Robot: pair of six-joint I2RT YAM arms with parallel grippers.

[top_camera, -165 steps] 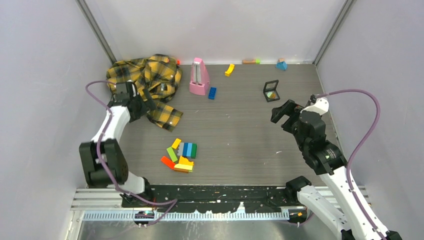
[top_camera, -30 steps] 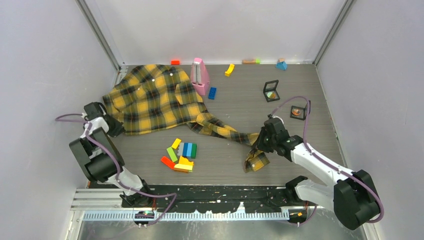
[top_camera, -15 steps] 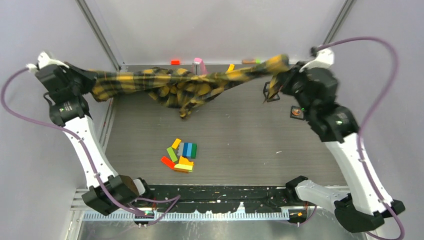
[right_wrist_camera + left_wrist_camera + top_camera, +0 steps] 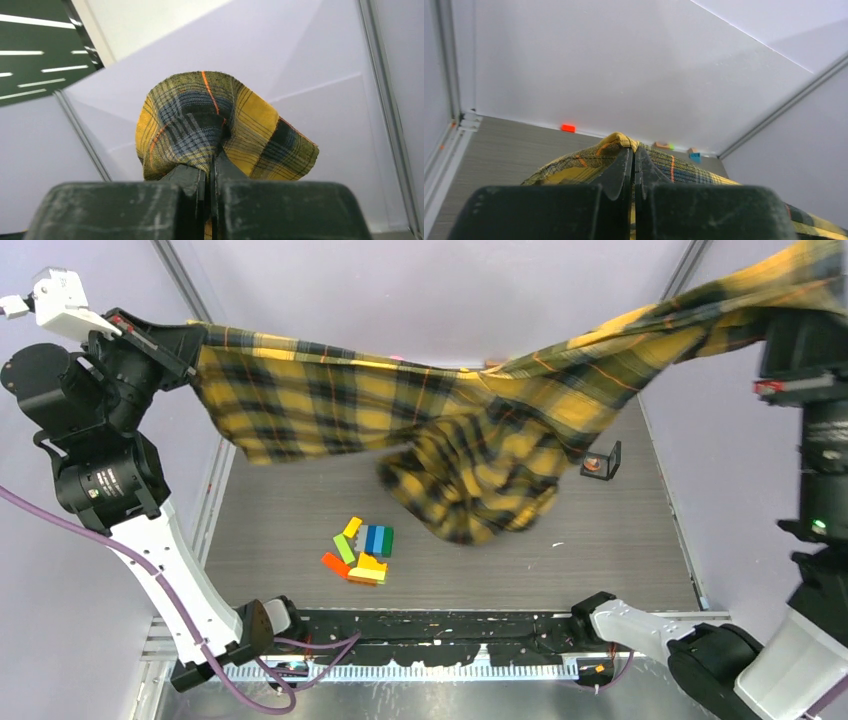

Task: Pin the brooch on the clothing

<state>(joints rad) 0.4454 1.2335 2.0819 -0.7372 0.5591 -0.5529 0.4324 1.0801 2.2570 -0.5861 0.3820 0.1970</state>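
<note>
The clothing (image 4: 480, 410), a yellow-and-black plaid shirt, hangs stretched in the air between my two raised arms, and its middle sags in a bunch (image 4: 470, 490) above the table. At the upper left, my left gripper (image 4: 190, 340) is shut on one edge of it. My right gripper (image 4: 795, 315) is shut on the other end at the upper right, its fingers mostly covered by cloth. The left wrist view has plaid (image 4: 589, 165) folded over the closed tips (image 4: 634, 150). Cloth (image 4: 210, 115) bunches above the closed right tips (image 4: 214, 157). A small orange round piece, seemingly the brooch (image 4: 594, 466), sits in a black frame case (image 4: 610, 454).
A pile of coloured blocks (image 4: 362, 552) lies on the grey table, left of centre. Small red (image 4: 568, 128) and blue (image 4: 695, 156) blocks sit along the back wall. Lilac walls close in on three sides. The shirt hides much of the far table.
Both arms have risen higher and spread further apart. The shirt has come up with them and now spans almost the whole view, with its middle hanging lower.
</note>
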